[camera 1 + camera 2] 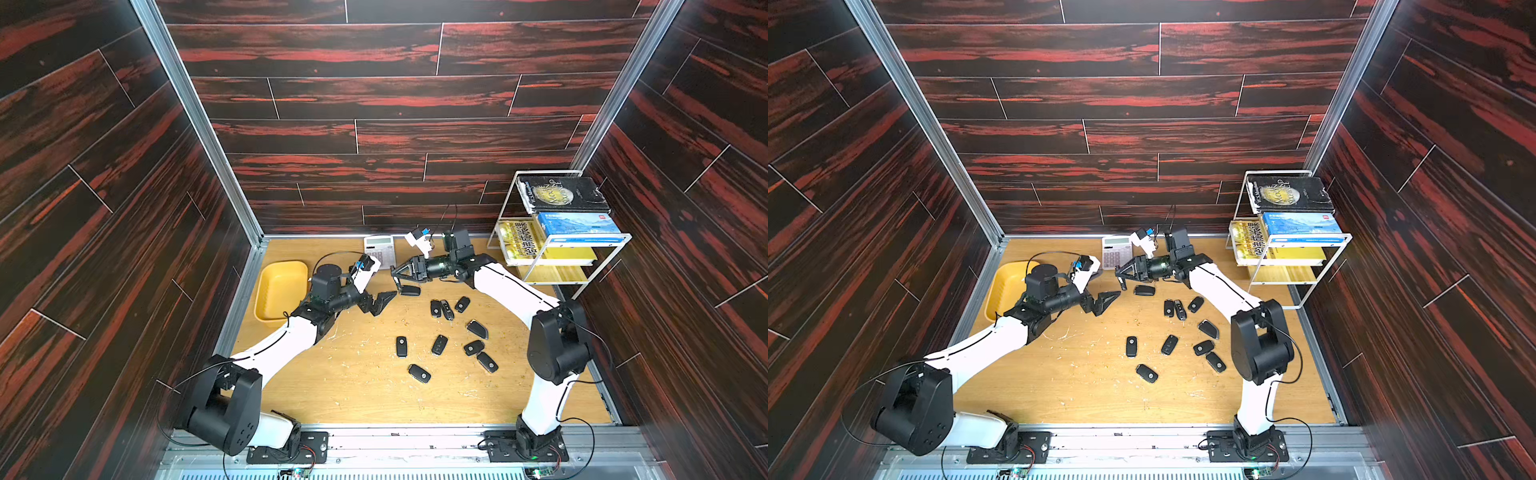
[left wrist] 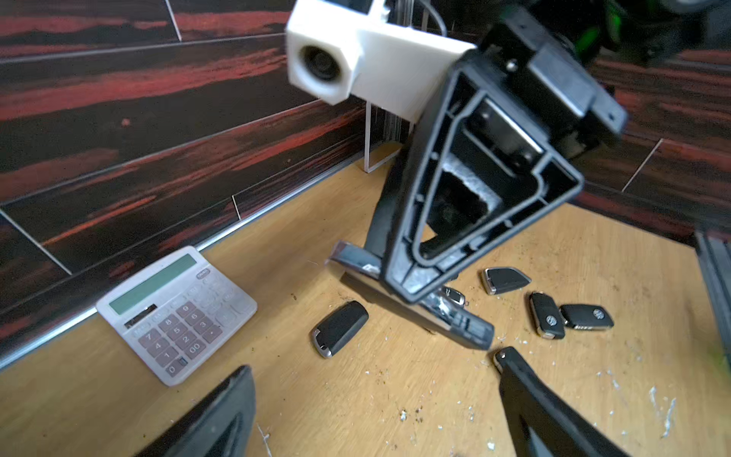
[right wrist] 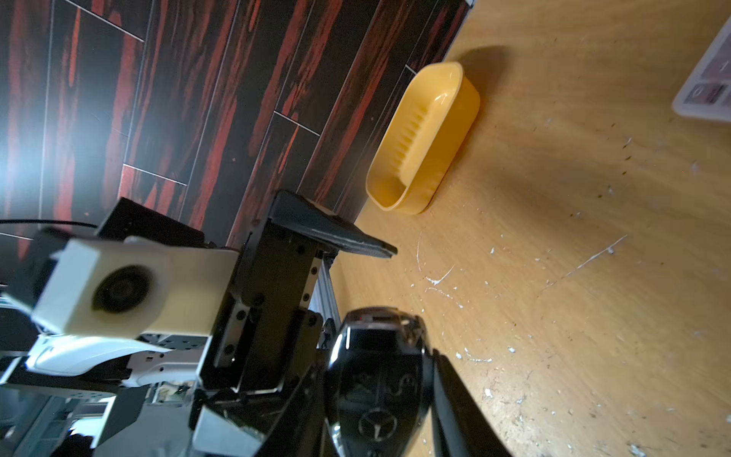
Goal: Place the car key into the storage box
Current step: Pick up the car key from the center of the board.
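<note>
Car key [image 3: 379,395]: clamped between right gripper [image 3: 379,356] jaws, near calculator [image 1: 379,249], well apart from storage box [image 1: 282,263]. Long axis runs across fingers; chrome end points to the wrist camera's side; button face toward wrist camera. Left jaws wide, empty. Step likely a handover between the 2 grippers: left must close on free end, then right lets go.

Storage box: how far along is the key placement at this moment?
Done: nothing delivered; the storage box is empty. In hand: the right gripper clamps one car key, and the left gripper is open nearby. Left: carry it to the box and release. Other keys lie loose.
</note>
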Available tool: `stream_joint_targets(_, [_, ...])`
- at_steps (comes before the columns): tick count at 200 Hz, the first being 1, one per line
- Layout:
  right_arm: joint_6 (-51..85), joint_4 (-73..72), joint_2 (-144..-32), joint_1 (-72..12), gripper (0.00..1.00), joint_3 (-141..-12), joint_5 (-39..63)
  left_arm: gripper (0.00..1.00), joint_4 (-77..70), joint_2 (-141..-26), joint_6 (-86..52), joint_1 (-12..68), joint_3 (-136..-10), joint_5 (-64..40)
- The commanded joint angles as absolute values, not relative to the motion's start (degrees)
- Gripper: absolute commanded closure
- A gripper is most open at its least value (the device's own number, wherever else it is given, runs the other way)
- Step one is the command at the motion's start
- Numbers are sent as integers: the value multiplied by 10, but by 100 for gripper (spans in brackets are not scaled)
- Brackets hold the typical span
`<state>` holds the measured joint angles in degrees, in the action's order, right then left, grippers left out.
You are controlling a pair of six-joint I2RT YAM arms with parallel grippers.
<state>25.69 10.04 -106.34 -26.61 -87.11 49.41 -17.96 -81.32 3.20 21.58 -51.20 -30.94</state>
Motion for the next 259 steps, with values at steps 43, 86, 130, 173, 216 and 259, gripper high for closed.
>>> stream_joint_targets(43, [233, 36, -1005, -265, 71, -785, 377, 0, 82, -823, -120, 230, -672, -287])
stream_joint_targets(86, [238, 28, -996, -265, 71, -797, 328, 2, 106, -802, -140, 237, -658, -253])
stream_joint_targets(130, [227, 67, -1013, -265, 70, -859, 313, 22, 77, -789, -200, 243, -609, -254])
stream_joint_targets(173, [234, 80, -1005, -271, 70, -868, 311, 31, 103, -812, -214, 248, -629, -226])
stream_joint_targets(216, [229, 92, -1004, -287, 70, -869, 272, 29, 88, -809, -213, 270, -641, -202])
stream_joint_targets(259, [236, 93, -1010, -300, 70, -876, 259, 29, 101, -826, -206, 294, -666, -189])
